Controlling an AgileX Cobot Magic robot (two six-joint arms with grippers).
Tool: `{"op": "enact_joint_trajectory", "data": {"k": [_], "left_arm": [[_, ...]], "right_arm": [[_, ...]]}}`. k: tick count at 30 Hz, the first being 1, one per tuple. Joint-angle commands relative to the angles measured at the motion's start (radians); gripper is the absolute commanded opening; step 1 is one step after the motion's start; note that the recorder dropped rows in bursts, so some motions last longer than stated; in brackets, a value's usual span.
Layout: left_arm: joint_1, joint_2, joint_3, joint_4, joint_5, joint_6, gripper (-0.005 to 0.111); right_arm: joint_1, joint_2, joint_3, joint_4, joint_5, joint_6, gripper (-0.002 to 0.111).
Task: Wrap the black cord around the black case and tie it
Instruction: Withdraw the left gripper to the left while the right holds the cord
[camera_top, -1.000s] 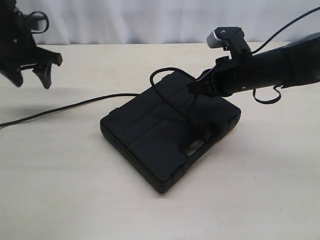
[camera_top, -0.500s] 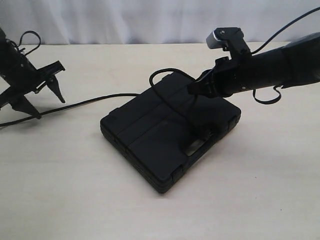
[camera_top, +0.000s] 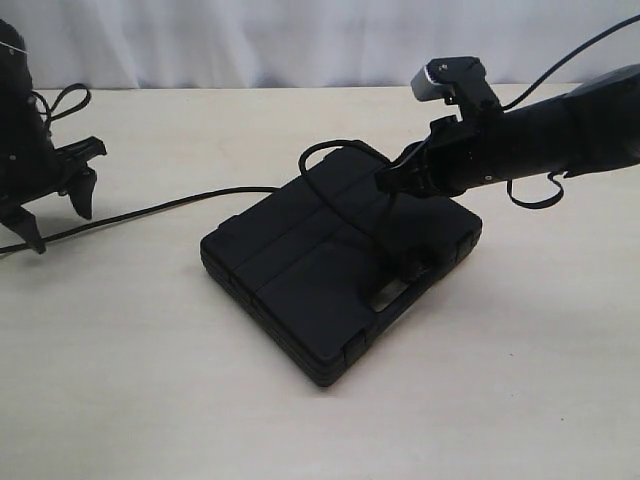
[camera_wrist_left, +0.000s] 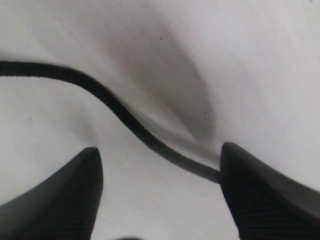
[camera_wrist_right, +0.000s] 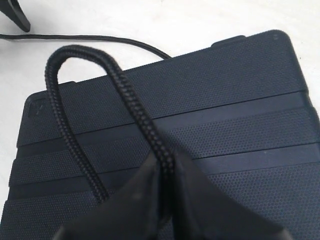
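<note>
Cord (camera_wrist_right: 135, 107) loops over closed case (camera_top: 300, 270), pinched in right claw (camera_top: 388, 182).

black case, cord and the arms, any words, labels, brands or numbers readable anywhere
No text can be read in any view.
black case: only dotted texture and moulded grooves, no print.
black cord, table, left gripper, right gripper: no lettering.
camera housing on the right arm: too small to show any marking.

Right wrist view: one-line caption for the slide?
Right gripper pinches the black cord, looped above the black case.
</note>
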Motion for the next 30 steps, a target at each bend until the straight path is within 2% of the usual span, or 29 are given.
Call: {"op": "enact_joint_trajectory", "data": {"k": [1, 9, 15, 19, 22, 24, 26, 29, 30], "left_arm": [[-0.007, -0.006, 0.003, -0.002, -0.043, -0.105, 0.063], [-0.007, -0.006, 0.003, -0.009, -0.026, -0.187, 0.063], [-0.011, 0.043, 0.003, -0.053, 0.014, -0.189, 0.063], [-0.011, 0.079, 0.003, -0.128, 0.002, -0.185, 0.063], [-0.011, 0.083, 0.003, -0.123, -0.031, -0.185, 0.062], [-0.011, 0.083, 0.003, -0.108, -0.052, -0.185, 0.056], [-0.011, 0.083, 0.003, -0.080, -0.076, -0.185, 0.043], [-0.011, 0.083, 0.003, -0.037, -0.115, -0.164, 0.015], [-0.011, 0.083, 0.003, -0.027, -0.142, -0.099, 0.000]], "right_arm": [[-0.003, -0.006, 0.002, -0.006, 0.005, -0.005, 0.004], [-0.003, -0.006, 0.002, -0.006, 0.003, -0.012, 0.004], [-0.003, -0.006, 0.002, -0.006, 0.003, -0.012, 0.004], [-0.003, -0.006, 0.002, -0.006, 0.005, -0.009, 0.004], [-0.003, -0.006, 0.002, -0.006, 0.026, -0.009, 0.004], [-0.003, -0.006, 0.002, -0.006, 0.026, -0.009, 0.004], [-0.003, -0.006, 0.002, -0.006, 0.026, -0.009, 0.004], [-0.003, -0.006, 0.002, -0.006, 0.024, -0.009, 0.004], [-0.003, -0.006, 0.002, -0.006, 0.022, -0.009, 0.004]]}}
